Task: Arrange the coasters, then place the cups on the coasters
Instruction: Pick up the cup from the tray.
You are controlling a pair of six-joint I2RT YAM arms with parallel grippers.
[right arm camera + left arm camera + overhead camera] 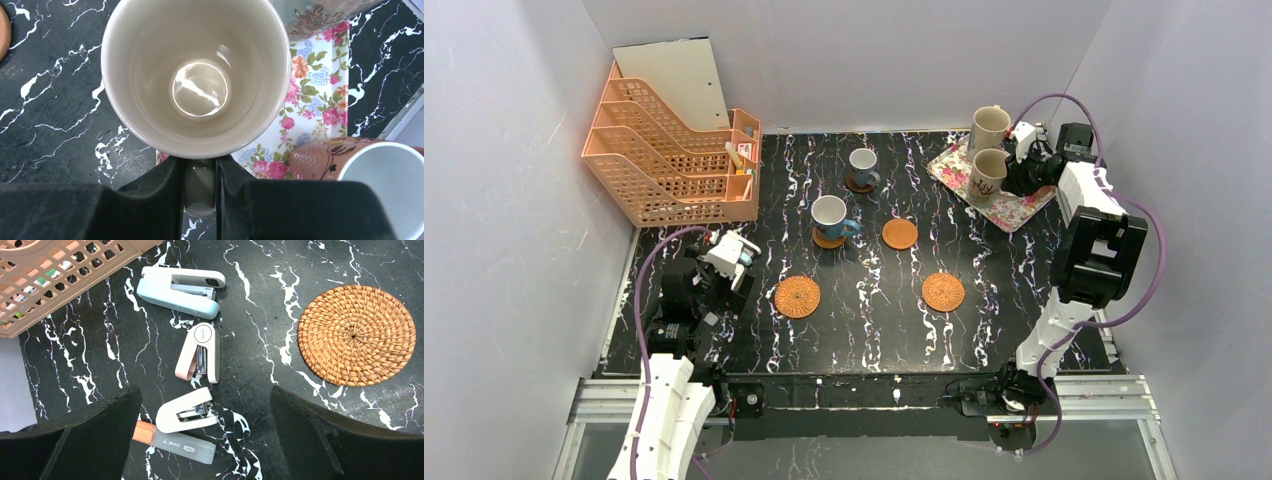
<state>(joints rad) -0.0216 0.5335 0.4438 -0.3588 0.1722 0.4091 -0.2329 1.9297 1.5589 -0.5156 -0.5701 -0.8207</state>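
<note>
My right gripper (200, 165) is shut on the handle (200, 186) of a large beige cup (196, 75), which is at the left end of the floral tray (320, 100). From above, that gripper (1016, 172) is beside this cup (986, 175); a second beige cup (989, 127) stands behind it. A brownish-orange cup (350, 165) is close by on the right. Two blue cups (831, 217) (863, 165) rest on wooden coasters. A bare wood coaster (900, 234) and two wicker coasters (797, 296) (943, 291) lie on the table. My left gripper (205, 435) hangs open and empty at the left.
Below the left gripper lie a blue stapler (180, 290), a pink-and-white stapler (200, 352), a white stapler (187, 412) and a marker (175, 442); a wicker coaster (356, 335) lies to their right. An orange file organizer (669, 150) stands at the back left. Grey walls enclose the table.
</note>
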